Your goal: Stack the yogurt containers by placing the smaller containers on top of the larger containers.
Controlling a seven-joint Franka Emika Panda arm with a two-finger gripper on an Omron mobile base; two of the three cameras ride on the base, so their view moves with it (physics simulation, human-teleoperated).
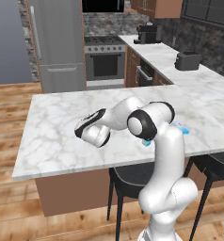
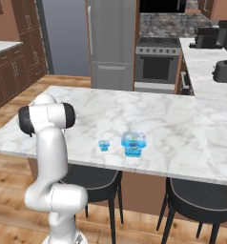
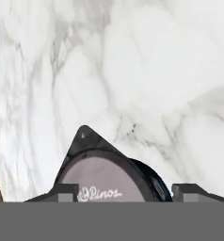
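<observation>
A dark round cup (image 3: 109, 181) with a pale pinkish-grey lid sits on the marble counter (image 3: 147, 70), low in the hand view. My gripper (image 3: 125, 190) has one fingertip (image 3: 67, 192) at each side of it, close against its wall. The bigger light-blue tub (image 2: 133, 144) with a green band stands near the counter's front edge. The tiny light-blue cup (image 2: 104, 145) stands just left of it. In the left base view my arm covers most of both: a bit of the tub (image 1: 180, 127) and of the tiny cup (image 1: 146, 141) peeks out.
The island counter (image 1: 57, 127) stretches left and back from my hand. Black stools (image 2: 201, 200) stand under its front edge. A toaster (image 1: 188, 60) and a coffee machine (image 1: 147, 33) sit on the far side counter, beside the stove (image 1: 104, 61) and fridge (image 1: 57, 42).
</observation>
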